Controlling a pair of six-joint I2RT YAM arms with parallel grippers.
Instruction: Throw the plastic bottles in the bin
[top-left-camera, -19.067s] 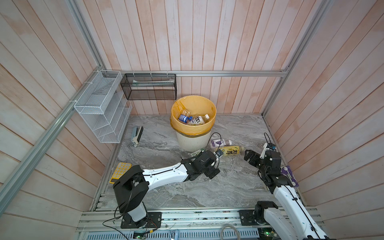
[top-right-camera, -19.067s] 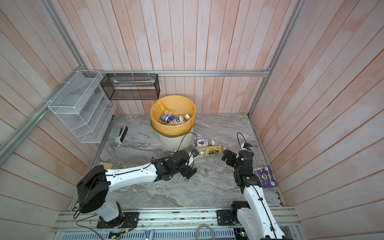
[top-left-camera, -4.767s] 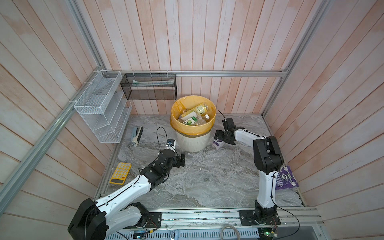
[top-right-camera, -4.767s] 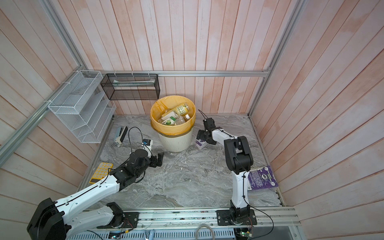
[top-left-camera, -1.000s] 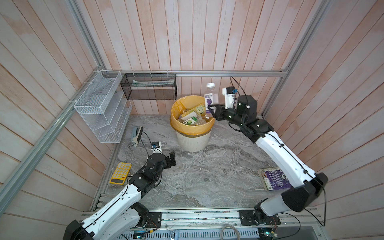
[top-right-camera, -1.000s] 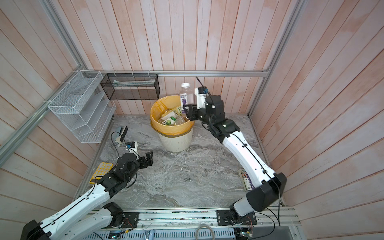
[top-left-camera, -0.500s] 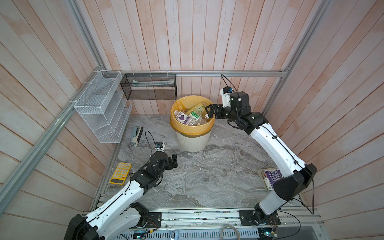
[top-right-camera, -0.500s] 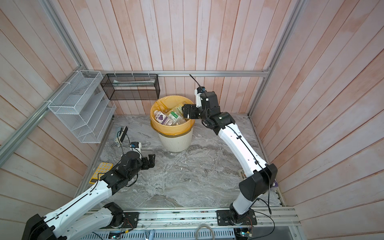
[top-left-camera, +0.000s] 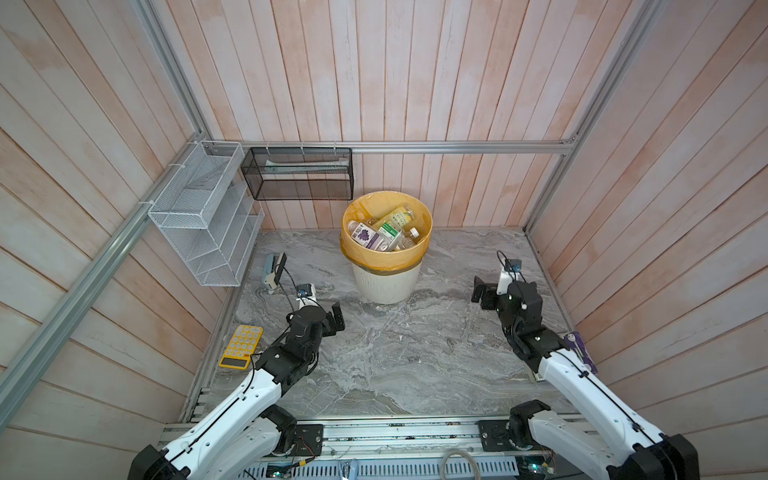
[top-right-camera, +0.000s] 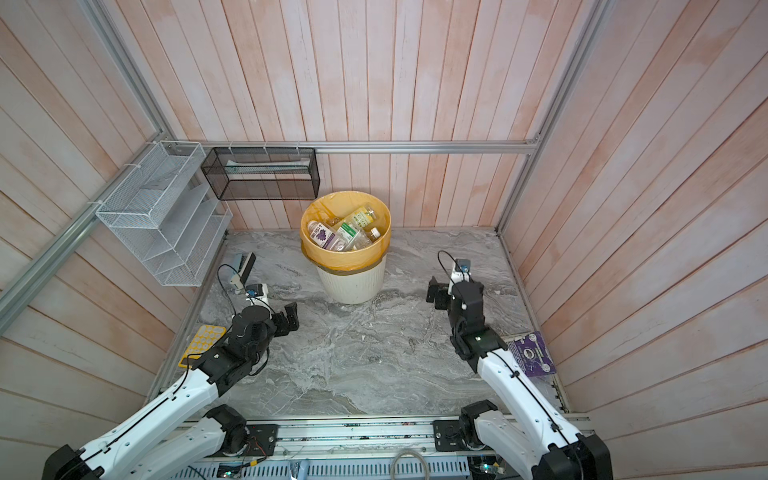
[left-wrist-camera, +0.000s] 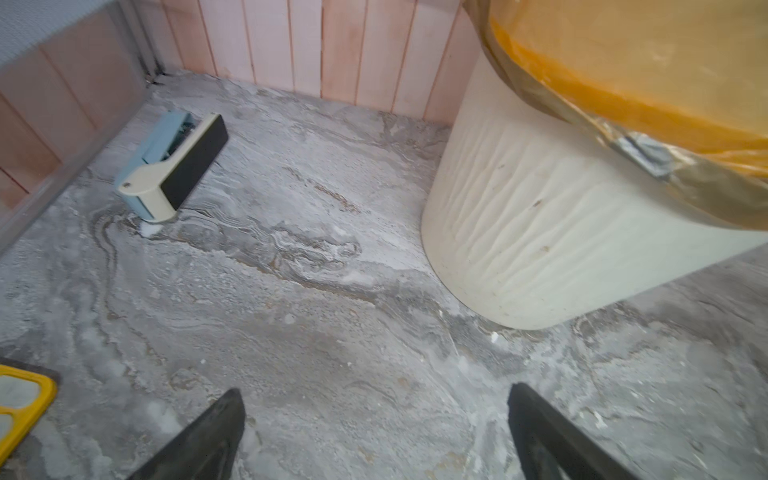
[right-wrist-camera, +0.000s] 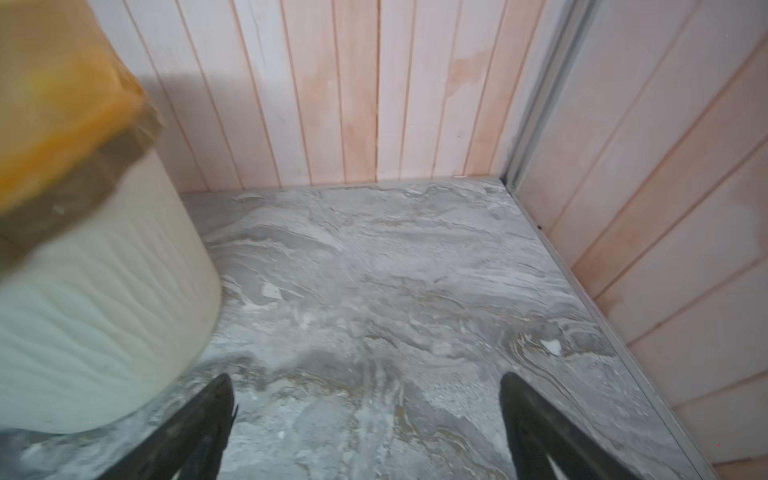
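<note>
The bin (top-left-camera: 386, 286) (top-right-camera: 353, 286), a cream ribbed bucket with a yellow-orange bag over its rim, stands at the back middle of the marble floor. Several plastic bottles (top-left-camera: 380, 232) (top-right-camera: 338, 235) lie piled inside it, one with a purple label on top. No bottle shows on the floor. My left gripper (top-left-camera: 336, 318) (top-right-camera: 291, 318) hovers open and empty, front-left of the bin. My right gripper (top-left-camera: 482, 291) (top-right-camera: 437, 296) is open and empty to the bin's right. Each wrist view shows spread jaws (left-wrist-camera: 376, 390) (right-wrist-camera: 366, 376) over bare floor beside the bin's wall (left-wrist-camera: 540, 232) (right-wrist-camera: 104, 291).
A grey-black stapler (top-left-camera: 274, 268) (left-wrist-camera: 174, 166) lies by the left wall, a yellow calculator (top-left-camera: 241, 347) (left-wrist-camera: 20, 399) at the left floor edge. A purple card (top-right-camera: 532, 355) lies at the right wall. A white mesh rack (top-left-camera: 208, 224) and black mesh basket (top-left-camera: 299, 174) hang on the walls.
My right gripper let go of the purple-labelled bottle over the bin, then drew back and down to the floor on the right. The left arm shifted only slightly.
</note>
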